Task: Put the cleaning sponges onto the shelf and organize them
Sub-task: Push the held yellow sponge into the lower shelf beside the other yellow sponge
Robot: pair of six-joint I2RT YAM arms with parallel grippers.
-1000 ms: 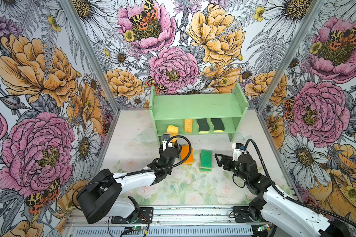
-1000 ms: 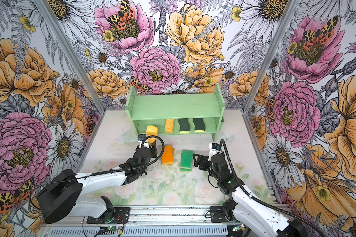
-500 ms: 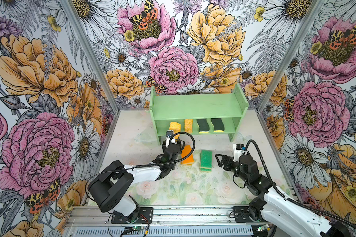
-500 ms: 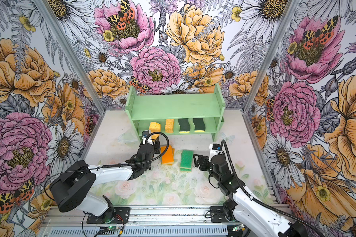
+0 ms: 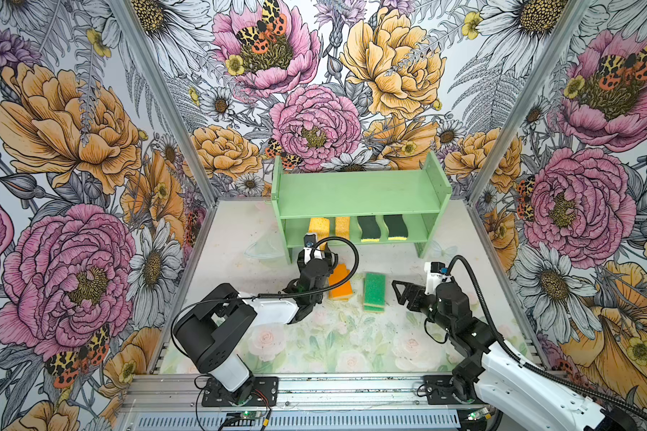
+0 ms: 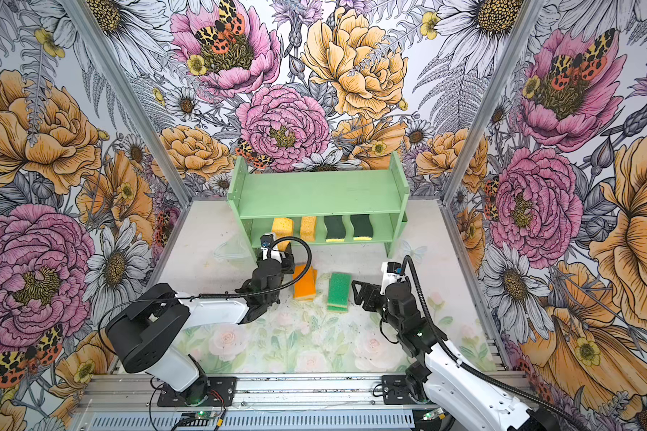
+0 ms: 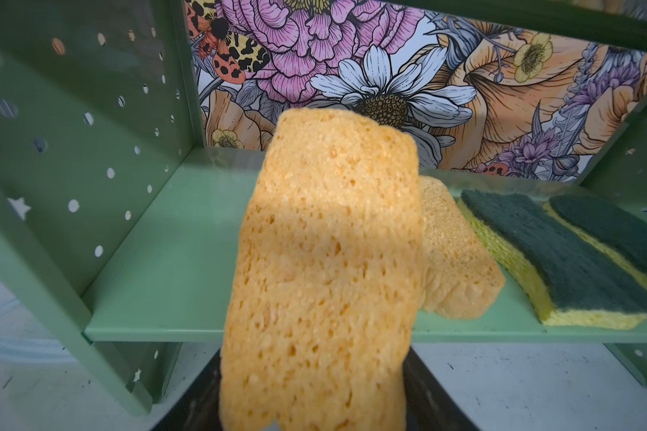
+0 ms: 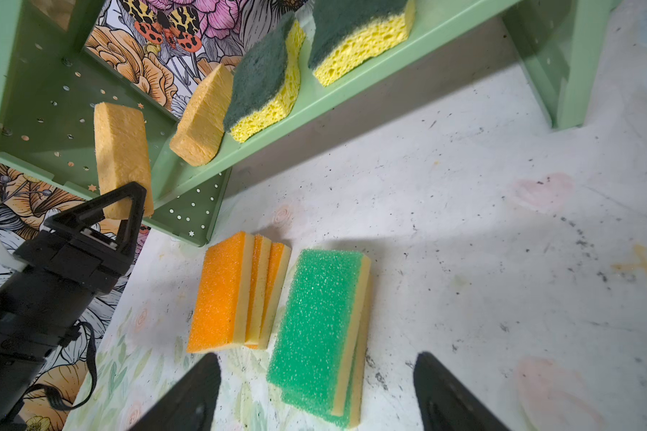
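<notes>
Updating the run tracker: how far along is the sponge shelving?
Done: three lie on the shelf's lower tier, one porous yellow sponge and two dark-green wavy sponges.
In hand: the left end effector holds a second yellow sponge, tilted, over that tier's free left part.
Left: three orange-topped sponges and two green-topped sponges, stacked on the table. The open right end effector hovers by the green stack. The top tier is bare.

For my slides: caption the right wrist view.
Left gripper holds a porous yellow sponge at the shelf; orange sponges and green sponges wait.
</notes>
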